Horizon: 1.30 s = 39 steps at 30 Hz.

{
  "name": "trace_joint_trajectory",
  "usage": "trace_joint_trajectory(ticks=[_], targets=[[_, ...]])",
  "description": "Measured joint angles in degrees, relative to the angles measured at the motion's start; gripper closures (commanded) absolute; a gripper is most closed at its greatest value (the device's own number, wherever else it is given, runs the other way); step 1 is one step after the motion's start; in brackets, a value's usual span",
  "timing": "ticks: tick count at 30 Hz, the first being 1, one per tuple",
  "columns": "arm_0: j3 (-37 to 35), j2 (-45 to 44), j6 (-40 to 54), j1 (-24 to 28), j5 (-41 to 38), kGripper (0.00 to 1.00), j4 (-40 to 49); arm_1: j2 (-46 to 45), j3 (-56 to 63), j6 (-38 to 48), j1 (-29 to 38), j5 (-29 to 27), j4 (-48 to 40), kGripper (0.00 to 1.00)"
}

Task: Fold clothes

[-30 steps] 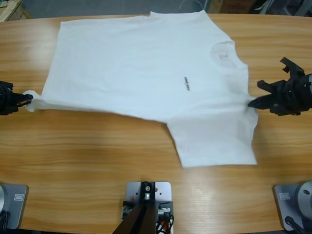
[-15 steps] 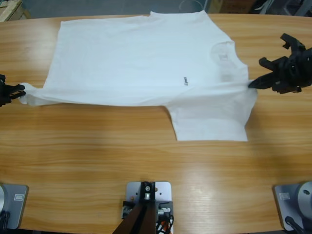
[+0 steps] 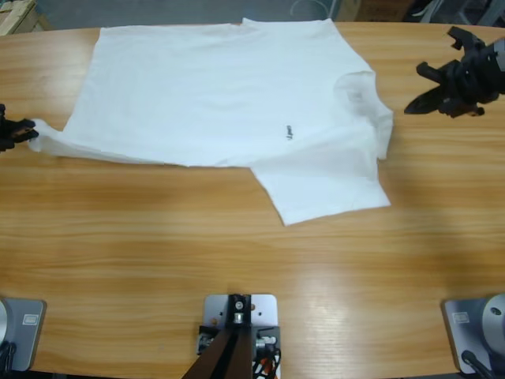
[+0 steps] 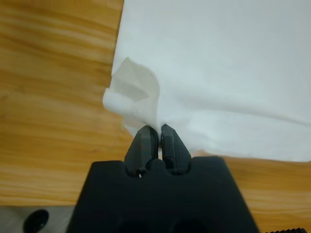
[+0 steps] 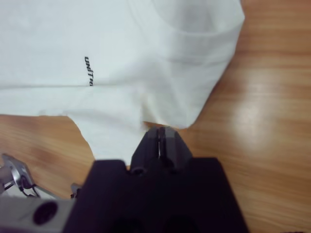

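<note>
Plain white short-sleeved cotton T-shirt (image 3: 229,103) lies spread on the long wooden table (image 3: 252,268), small dark chest text (image 3: 289,132) showing, one sleeve (image 3: 327,185) folded toward the near edge. Left pincer (image 3: 24,130) at the shirt's bottom corner, jaws clenched on a bunched fold of hem (image 4: 133,102). Right pincer (image 3: 410,106) sits just beside the collar end, apart from the cloth in the high view; jaws pressed together, empty as far as visible (image 5: 160,133).
</note>
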Motion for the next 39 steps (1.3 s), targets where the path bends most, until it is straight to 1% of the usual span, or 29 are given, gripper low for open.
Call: trace_joint_trajectory(ticks=[6, 7, 8, 9, 10, 14, 20, 29, 37, 39], targets=[[-1.6, 2.8, 1.4, 0.3, -1.9, 1.0, 0.0, 2.5, -2.7, -1.7, -0.5, 0.6, 1.7, 1.0], [-1.6, 3.1, 1.5, 0.3, -1.9, 1.0, 0.0, 2.5, -2.2, -1.7, -0.5, 0.8, 1.5, 0.804], [-1.6, 3.5, 1.6, 0.3, -1.9, 1.0, 0.0, 2.5, -0.9, -1.7, -0.5, 1.1, 0.8, 0.554], [-1.6, 3.9, 1.7, 0.4, -1.9, 1.0, 0.0, 2.4, 1.0, -1.3, -0.5, 1.4, -0.2, 0.437], [-1.6, 4.3, 1.7, 0.4, -1.9, 1.0, 0.0, 2.3, 2.8, -0.6, -0.3, 1.7, -1.3, 0.414], [-1.6, 4.8, 1.8, 0.4, -1.9, 1.0, -0.1, 1.0, 8.6, 3.7, 2.8, 2.1, -6.1, 0.416], [-1.6, 4.8, 2.4, 0.4, -2.0, 1.0, -0.2, 0.8, 11.3, 7.6, 7.0, 2.2, -10.4, 0.418], [-1.6, 4.8, 2.7, 0.4, -2.0, 1.0, -0.2, 2.0, 15.1, 8.2, 7.4, 2.2, -15.3, 0.423], [-1.6, 4.8, 2.7, 0.4, -2.0, 1.0, -0.2, 4.6, 15.2, 7.1, 7.4, 2.2, -16.9, 0.423], [-1.6, 4.8, 2.7, 0.4, -2.0, 1.0, -0.2, 5.4, 15.1, 6.7, 7.4, 2.4, -17.0, 0.437]])
